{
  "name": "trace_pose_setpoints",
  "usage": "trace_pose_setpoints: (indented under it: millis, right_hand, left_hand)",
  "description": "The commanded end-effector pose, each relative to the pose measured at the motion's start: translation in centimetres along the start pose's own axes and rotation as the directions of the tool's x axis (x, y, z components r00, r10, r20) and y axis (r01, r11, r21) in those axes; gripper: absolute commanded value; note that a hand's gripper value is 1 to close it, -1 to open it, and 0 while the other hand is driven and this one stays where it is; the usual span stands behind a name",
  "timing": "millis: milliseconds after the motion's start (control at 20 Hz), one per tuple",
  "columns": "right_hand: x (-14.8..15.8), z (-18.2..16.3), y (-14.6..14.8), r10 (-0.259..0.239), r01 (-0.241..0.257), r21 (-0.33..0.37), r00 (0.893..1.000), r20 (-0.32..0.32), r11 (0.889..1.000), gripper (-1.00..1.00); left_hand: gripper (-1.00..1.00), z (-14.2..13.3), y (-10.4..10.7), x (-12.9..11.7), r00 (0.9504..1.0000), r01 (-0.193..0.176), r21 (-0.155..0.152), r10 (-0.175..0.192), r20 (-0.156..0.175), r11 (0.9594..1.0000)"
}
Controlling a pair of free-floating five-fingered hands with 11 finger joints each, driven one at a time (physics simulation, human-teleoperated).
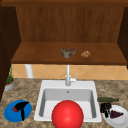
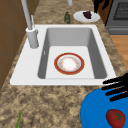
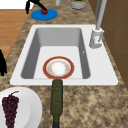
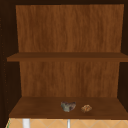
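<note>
My left hand (image 1: 23,107) hovers over a blue plate (image 1: 10,115) left of the sink, fingers straight and spread, right beside a red tomato (image 1: 16,108) on that plate. In the left side view the same hand (image 2: 117,86) reaches over the blue plate (image 2: 96,112) and the tomato (image 2: 115,118). At the far end of the right side view the left hand (image 3: 35,3) hangs above the plate (image 3: 43,15). My right hand (image 1: 105,108) hangs at the edge of a white plate (image 1: 121,121) with dark grapes (image 1: 116,114), fingers relaxed and pointing down, holding nothing.
A red-rimmed bowl (image 2: 69,63) sits in the white sink (image 1: 40,100), below the faucet (image 1: 68,76). A green bottle (image 3: 57,96) lies beside the white plate (image 3: 27,106). A potted plant (image 1: 9,82) stands at the left. Two small items (image 4: 68,106) (image 4: 86,108) rest on the wooden shelf.
</note>
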Motion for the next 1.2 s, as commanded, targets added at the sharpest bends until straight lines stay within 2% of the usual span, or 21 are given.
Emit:
trace_pose_setpoints:
  millis: [0, 100, 200, 300, 450, 500, 600, 700, 850, 1000, 1150]
  right_hand:
    - [0.0, 0.0, 0.0, 0.000, 0.000, 0.000, 1.000, 0.000, 1.000, 0.00]
    - [0.0, 0.0, 0.0, 0.000, 0.000, 0.000, 1.000, 0.000, 1.000, 0.00]
    - [0.0, 0.0, 0.0, -0.001, 0.001, 0.000, 1.000, 0.000, 1.000, 0.00]
    - [0.0, 0.0, 0.0, -0.001, 0.001, 0.000, 1.000, 0.000, 1.000, 0.00]
    - [0.0, 0.0, 0.0, -0.001, 0.001, -0.001, 1.000, 0.000, 1.000, 0.00]
    - [0.0, 0.0, 0.0, -0.001, 0.001, -0.001, 1.000, 0.000, 1.000, 0.00]
    - [0.0, 0.0, 0.0, -0.001, 0.001, -0.001, 1.000, 0.000, 1.000, 0.00]
    - [0.0, 0.0, 0.0, -0.001, 0.001, -0.001, 1.000, 0.000, 1.000, 0.00]
    - [0.0, 0.0, 0.0, -0.001, 0.001, -0.001, 1.000, -0.001, 1.000, 0.00]
    - [0.0, 0.0, 0.0, -0.001, 0.001, -0.001, 1.000, -0.001, 1.000, 0.00]
    - [0.0, 0.0, 0.0, -0.001, 0.001, -0.001, 1.000, -0.001, 1.000, 0.00]
  left_hand:
    - [-1.00, 2.7, 0.9, -0.5, 0.9998, -0.017, 0.005, 0.017, 0.013, 0.9999]
    - [-1.00, 4.1, 1.5, -0.7, 0.9998, -0.013, 0.010, 0.013, 0.018, 0.9999]
    - [-1.00, 5.4, 2.0, -1.1, 0.9996, -0.024, 0.015, 0.024, 0.016, 0.9996]
    - [-1.00, 6.0, 1.5, -1.7, 0.9992, -0.038, 0.002, 0.038, -0.009, 0.9993]
    - [-1.00, 7.5, 1.1, -3.4, 0.9984, -0.032, -0.024, 0.031, -0.048, 0.9992]
    - [-1.00, 7.9, 1.2, -4.0, 0.9964, -0.038, -0.018, 0.036, -0.077, 0.9991]
    - [-1.00, 8.2, 0.9, -5.0, 0.9934, -0.039, -0.019, 0.037, -0.109, 0.9991]
    - [-1.00, 8.4, 0.8, -6.1, 0.9912, -0.023, -0.020, 0.020, -0.131, 0.9995]
    - [-1.00, 9.1, 0.6, -7.1, 0.9831, -0.038, -0.032, 0.032, -0.181, 0.9988]
    - [-1.00, 9.9, 0.3, -8.3, 0.9773, -0.049, -0.031, 0.042, -0.208, 0.9983]
    - [-1.00, 10.1, -0.4, -8.8, 0.9755, -0.083, -0.025, 0.076, -0.207, 0.9963]
